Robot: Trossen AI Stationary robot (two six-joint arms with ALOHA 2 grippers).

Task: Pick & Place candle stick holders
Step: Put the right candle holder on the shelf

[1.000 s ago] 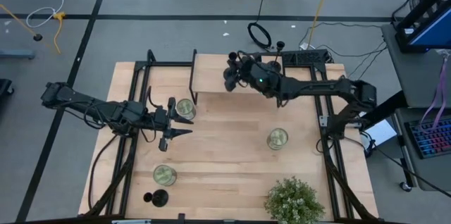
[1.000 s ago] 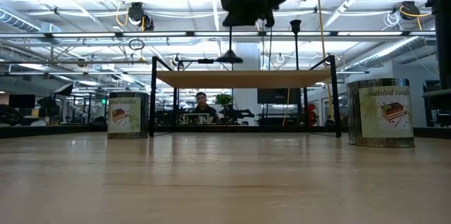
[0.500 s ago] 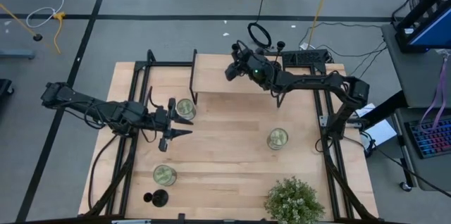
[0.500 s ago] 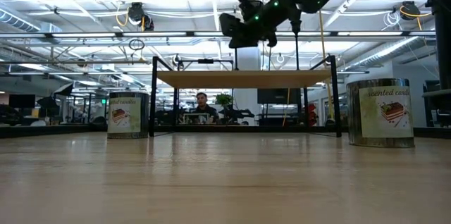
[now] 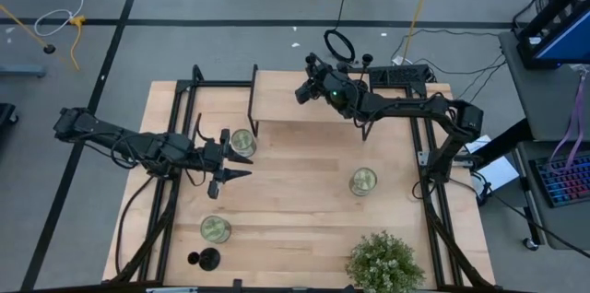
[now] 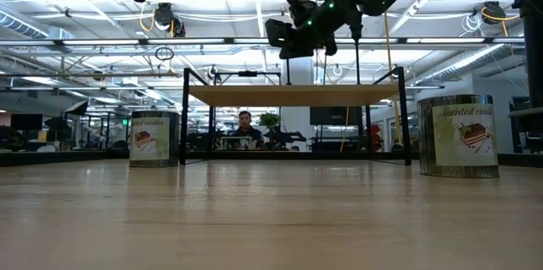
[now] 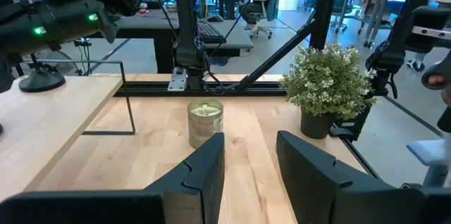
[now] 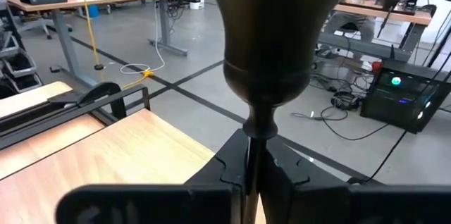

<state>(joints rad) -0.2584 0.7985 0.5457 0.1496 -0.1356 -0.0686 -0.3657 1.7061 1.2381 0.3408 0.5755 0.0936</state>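
Observation:
My right gripper [image 5: 307, 88] is over the raised wooden shelf [image 5: 277, 99] at the table's far edge, shut on a matte-black candle stick holder [image 8: 271, 41]. The holder's cup top fills the right wrist view. A second holder [image 6: 356, 49] stands by its base on the shelf's right part and also shows in the high view [image 5: 366, 61]. A third holder [image 5: 205, 258] stands on the table near the front left corner. My left gripper [image 5: 230, 158] is open and empty at the table's left, beside a candle tin [image 5: 242, 142]. My right gripper pinches the holder's thin stem [image 8: 255, 127] just below the cup, between its two fingers. The fingers come at it about level and lie across the stem. The holder stands upright, cup up. The fingers hide its lower part, so I cannot tell whether the base touches the shelf.
Two more candle tins stand on the table, one [image 5: 362, 181] at the right middle and one [image 5: 215, 229] at the front left. A leafy potted plant [image 5: 383, 263] stands at the near edge. The shelf stands on thin black legs [image 6: 184, 117]. A person sits far behind the table [image 6: 245, 121].
My right gripper has carried the holder toward the table's far edge over the shelf, keeping it upright, and has held still for the last half second.

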